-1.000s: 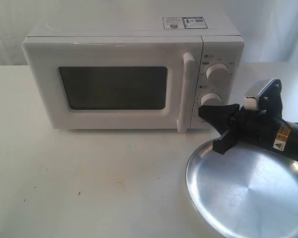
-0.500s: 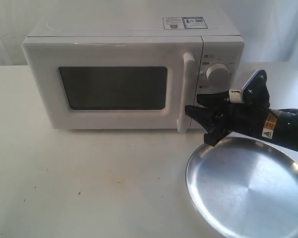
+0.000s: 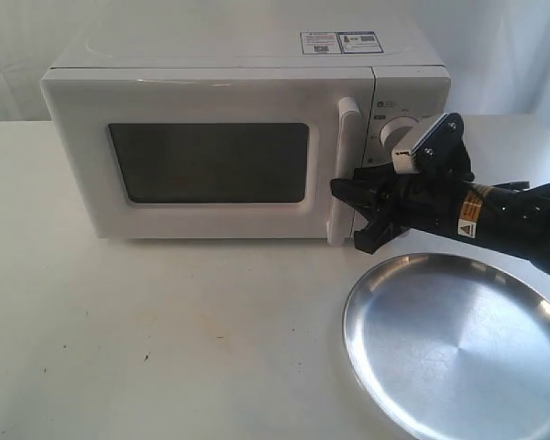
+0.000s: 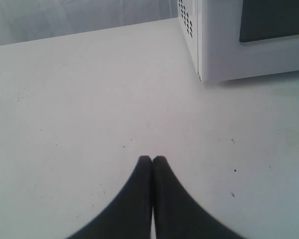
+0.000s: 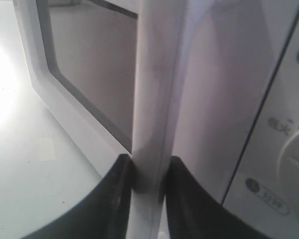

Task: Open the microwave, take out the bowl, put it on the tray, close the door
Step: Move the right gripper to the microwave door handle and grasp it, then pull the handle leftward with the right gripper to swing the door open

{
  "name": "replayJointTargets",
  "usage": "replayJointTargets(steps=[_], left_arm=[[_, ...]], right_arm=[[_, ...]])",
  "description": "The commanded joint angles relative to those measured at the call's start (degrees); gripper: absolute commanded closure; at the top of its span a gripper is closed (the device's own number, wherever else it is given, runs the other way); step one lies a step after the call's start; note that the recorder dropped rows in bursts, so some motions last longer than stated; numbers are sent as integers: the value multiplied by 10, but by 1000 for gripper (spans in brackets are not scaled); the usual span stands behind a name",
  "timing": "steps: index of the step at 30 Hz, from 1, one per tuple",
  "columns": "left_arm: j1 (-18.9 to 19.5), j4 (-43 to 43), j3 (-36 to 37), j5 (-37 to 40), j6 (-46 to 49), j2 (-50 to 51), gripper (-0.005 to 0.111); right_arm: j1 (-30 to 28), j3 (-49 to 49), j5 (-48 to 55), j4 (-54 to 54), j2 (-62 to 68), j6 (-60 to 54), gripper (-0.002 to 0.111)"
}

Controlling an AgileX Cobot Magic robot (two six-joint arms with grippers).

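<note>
1 closed door [image 3: 211, 165], right gripper [image 3: 348, 215] tight around handle [image 3: 346, 137], tray [image 3: 458, 339] nearby

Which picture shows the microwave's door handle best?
The exterior view: the handle shows almost whole there. The right wrist view shows just a stretch, close up between the jaws. The left wrist view misses it.

There were one microwave [image 3: 229, 137] with one door handle [image 3: 345, 165] and two stickers [image 3: 319, 42] on top, one tray [image 3: 458, 357], one table [image 3: 165, 330], and two grippers, the left gripper [image 4: 152, 159] and the right gripper [image 3: 346, 216].
</note>
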Motion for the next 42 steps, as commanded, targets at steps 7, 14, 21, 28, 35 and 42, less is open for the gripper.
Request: replayJointTargets(steps=[7,14,21,28,35,42], left_arm=[[0,-2,2,0,-3,-1,107],[0,-2,2,0,-3,-1,107],[0,-2,2,0,-3,-1,107],[0,-2,2,0,-3,-1,107],[0,-2,2,0,-3,-1,107],[0,-2,2,0,-3,-1,107]], right_arm=[[3,-1,-86,-161,1,9,108],[3,-1,-134,-283,1,50,108],[3,2,-134,-338,1,72,108],[3,2,-134,-371,1,83,108],[7,2,-134,-405,-1,96,108],[27,2,-134,-440,-19,109,108]])
